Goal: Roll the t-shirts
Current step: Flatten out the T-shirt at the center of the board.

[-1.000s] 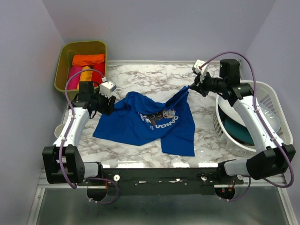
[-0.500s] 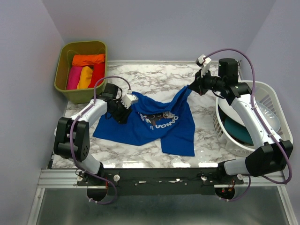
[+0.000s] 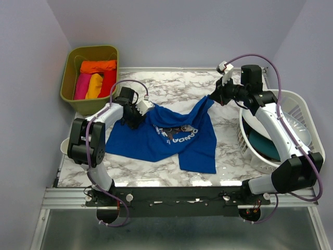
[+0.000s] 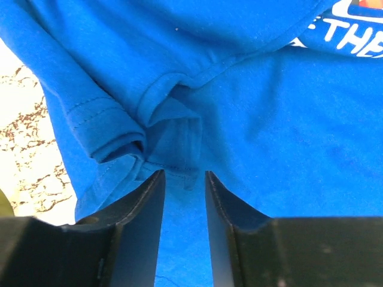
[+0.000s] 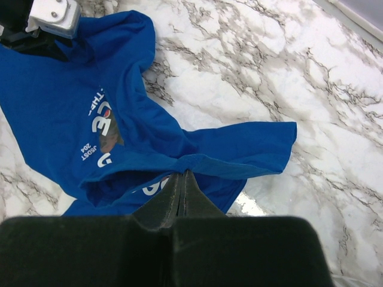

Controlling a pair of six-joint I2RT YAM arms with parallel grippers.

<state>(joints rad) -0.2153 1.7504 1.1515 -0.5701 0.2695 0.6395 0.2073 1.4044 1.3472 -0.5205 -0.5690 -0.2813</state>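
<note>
A royal blue t-shirt (image 3: 171, 138) with a white chest graphic lies crumpled on the marble table. My right gripper (image 3: 212, 97) is shut on a fold of its upper right edge and holds that edge off the table; in the right wrist view the closed jaws (image 5: 182, 172) pinch the blue cloth (image 5: 54, 107). My left gripper (image 3: 136, 115) sits on the shirt's upper left corner. In the left wrist view its jaws (image 4: 182, 173) stand apart over a bunched sleeve seam (image 4: 170, 122), with blue cloth showing in the gap. Orange (image 3: 98, 66), pink (image 3: 82, 86), yellow (image 3: 94, 86) and red (image 3: 108, 82) t-shirts lie rolled in a bin.
The olive green bin (image 3: 70, 73) stands at the back left corner. A white laundry basket (image 3: 296, 104) at the right edge holds a teal dish (image 3: 263, 146). Bare marble (image 3: 156, 86) shows behind the shirt.
My left arm has swung in from the shirt's left edge onto its upper left corner, and its jaws have narrowed. The right gripper keeps its hold and has barely shifted.
</note>
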